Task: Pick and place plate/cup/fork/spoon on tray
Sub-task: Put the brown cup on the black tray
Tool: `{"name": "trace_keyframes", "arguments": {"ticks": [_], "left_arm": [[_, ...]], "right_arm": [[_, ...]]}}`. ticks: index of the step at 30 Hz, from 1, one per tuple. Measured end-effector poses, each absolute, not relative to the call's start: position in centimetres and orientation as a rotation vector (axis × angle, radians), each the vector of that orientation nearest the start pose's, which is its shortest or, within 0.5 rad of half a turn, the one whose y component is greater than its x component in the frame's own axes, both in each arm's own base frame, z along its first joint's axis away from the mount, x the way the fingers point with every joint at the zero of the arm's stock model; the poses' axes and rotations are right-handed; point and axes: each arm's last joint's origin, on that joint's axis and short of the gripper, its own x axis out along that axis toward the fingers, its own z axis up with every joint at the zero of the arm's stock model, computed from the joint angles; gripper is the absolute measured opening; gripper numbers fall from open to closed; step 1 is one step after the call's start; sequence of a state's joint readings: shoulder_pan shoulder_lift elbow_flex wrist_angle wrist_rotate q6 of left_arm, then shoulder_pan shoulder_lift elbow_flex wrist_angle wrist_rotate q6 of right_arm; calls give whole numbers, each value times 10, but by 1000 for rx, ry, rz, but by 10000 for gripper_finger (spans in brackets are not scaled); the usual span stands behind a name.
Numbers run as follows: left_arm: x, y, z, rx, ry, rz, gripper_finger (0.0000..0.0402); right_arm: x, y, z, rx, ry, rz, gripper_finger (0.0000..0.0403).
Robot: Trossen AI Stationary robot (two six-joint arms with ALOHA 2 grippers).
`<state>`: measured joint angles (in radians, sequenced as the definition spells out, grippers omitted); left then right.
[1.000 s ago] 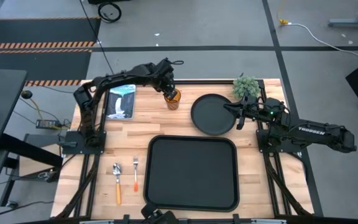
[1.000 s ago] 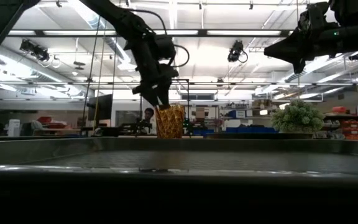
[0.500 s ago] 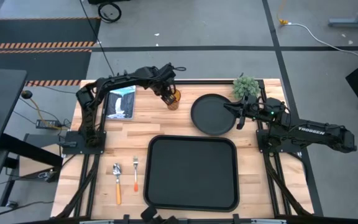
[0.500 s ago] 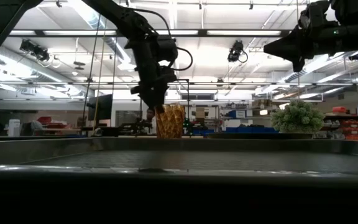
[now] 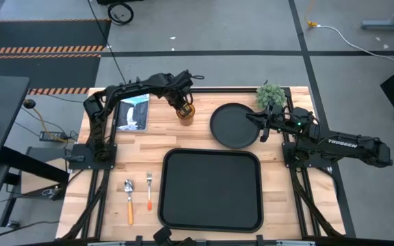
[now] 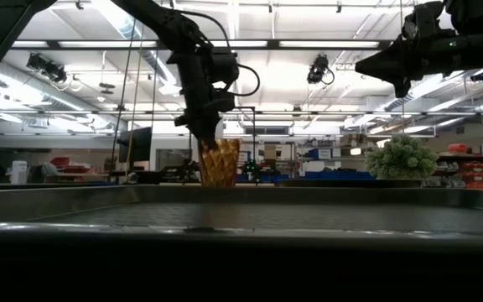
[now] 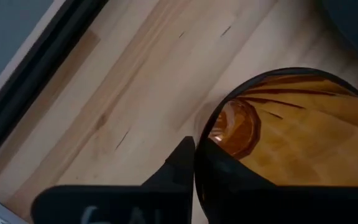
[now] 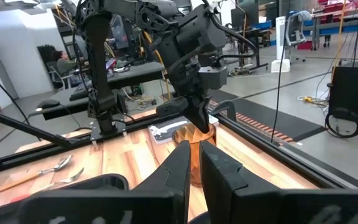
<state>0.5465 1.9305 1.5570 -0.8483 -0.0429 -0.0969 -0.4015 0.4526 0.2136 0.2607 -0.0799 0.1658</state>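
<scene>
The amber cup (image 5: 185,115) stands upright on its base on the wooden table, at the far side left of the black plate (image 5: 234,125). My left gripper (image 5: 181,106) comes down on it and is shut on its rim. My right gripper (image 5: 260,127) hovers shut over the plate's right edge, touching nothing. The black tray (image 5: 212,190) lies near the front edge. The fork (image 5: 149,192) and the spoon (image 5: 129,201) lie on the table left of the tray. My left gripper pinches the cup's wall at the rim (image 7: 199,138), one finger inside the cup (image 7: 229,180) and one outside (image 7: 176,169). The fingers come from above, pointing down, at the rim's far-left side. The cup (image 6: 219,163) stands upright with its base on the table.
A small potted plant (image 5: 271,96) stands at the far right, behind the plate. A printed card (image 5: 133,111) lies at the far left beside the left arm. Bare wood shows between the cup and the tray.
My left gripper has come down onto the cup and shut on its rim. The cup has slid a little toward the table's left and stays upright on the table.
</scene>
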Motion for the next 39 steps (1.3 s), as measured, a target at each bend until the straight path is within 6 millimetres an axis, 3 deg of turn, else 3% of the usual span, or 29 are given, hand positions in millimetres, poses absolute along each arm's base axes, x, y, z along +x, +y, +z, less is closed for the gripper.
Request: {"name": "trace_keyframes", "arguments": {"ticks": [4, 10, 15, 23, 27, 32, 39], "left_arm": [[339, 208, 235, -378, 1176, 578, 14], [354, 194, 266, -358, 1125, 521, 15], [370, 164, 286, -416, 1094, 348, 15], [403, 88, 303, -347, 1011, 186, 15], [421, 51, 304, -319, 928, 142, 15], [447, 11, 283, -316, 936, 54, 15], [496, -30, 266, -211, 920, -60, 15]], "right_arm": [[122, -49, 221, 159, -48, -319, 41], [122, -49, 221, 159, -48, -319, 41], [121, -52, 221, 159, -54, -385, 37], [118, -58, 221, 178, -61, -436, 22], [117, -61, 220, 169, -51, -466, 15], [118, -64, 218, 181, -32, -447, 10], [122, -66, 214, 182, 7, -453, 10]]}}
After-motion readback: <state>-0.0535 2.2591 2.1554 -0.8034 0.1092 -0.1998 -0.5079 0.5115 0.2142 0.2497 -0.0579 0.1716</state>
